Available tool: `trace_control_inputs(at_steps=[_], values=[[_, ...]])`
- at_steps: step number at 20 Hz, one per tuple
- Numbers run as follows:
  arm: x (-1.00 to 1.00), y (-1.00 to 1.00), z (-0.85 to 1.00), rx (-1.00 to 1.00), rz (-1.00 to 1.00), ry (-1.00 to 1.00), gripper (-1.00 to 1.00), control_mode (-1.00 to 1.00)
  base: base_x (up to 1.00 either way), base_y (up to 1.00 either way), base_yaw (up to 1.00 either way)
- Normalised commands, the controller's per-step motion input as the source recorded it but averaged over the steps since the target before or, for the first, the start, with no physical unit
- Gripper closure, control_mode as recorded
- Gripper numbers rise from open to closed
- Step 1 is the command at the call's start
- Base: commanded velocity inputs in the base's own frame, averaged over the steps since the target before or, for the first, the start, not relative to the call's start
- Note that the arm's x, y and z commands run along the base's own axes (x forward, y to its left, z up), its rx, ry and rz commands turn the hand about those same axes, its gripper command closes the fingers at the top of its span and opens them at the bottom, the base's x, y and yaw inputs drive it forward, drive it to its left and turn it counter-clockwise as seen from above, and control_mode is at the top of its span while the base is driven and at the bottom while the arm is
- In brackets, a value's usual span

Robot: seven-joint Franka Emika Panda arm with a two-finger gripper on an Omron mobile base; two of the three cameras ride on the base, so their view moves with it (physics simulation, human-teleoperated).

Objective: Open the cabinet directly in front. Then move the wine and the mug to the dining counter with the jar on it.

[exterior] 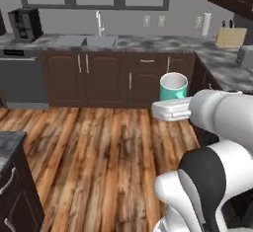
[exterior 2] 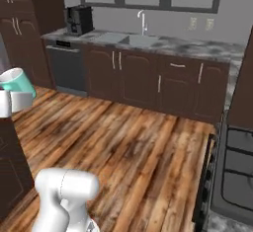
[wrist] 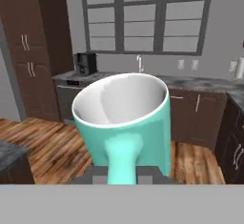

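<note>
The teal mug [exterior: 173,86] hangs in the air over the wooden floor, held upright with its pale inside showing. My gripper [exterior: 170,109] is shut on the mug's side handle [wrist: 123,158], just below the rim. In the right base view the mug [exterior 2: 18,85] and gripper [exterior 2: 7,102] sit at the far left edge. In the hand view the mug [wrist: 125,118] stands close above the gripper [wrist: 123,174]. The wine, the jar and the cabinet are out of view. A corner of a grey marbled counter [exterior: 9,144] with dark fronts lies low on the left.
A long marbled counter [exterior: 148,42] with a sink [exterior: 86,40], tap and coffee machine [exterior: 24,23] runs along the back wall over dark lower cabinets and a dishwasher [exterior: 20,80]. A stove [exterior 2: 237,172] stands at the right. Open wooden floor [exterior: 99,152] lies between.
</note>
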Motion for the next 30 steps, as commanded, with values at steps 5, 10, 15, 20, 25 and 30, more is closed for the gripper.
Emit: trace_control_inputs(at_steps=[5,10,15,20,25,30], values=[[0.0,0.0,0.0,0.0,0.0,0.0,1.0,1.0,0.0,0.01,0.97],[0.0,0.0,0.0,0.0,0.0,0.0,1.0,1.0,0.0,0.02,0.98],[0.0,0.0,0.0,0.0,0.0,0.0,1.0,1.0,0.0,0.01,0.98],[0.0,0.0,0.0,0.0,0.0,0.0,1.0,1.0,0.07,0.0,0.94],[0.0,0.0,0.0,0.0,0.0,0.0,1.0,1.0,0.14,-0.09,0.25],[0.0,0.0,0.0,0.0,0.0,0.0,1.0,1.0,0.28,-0.62,0.12]])
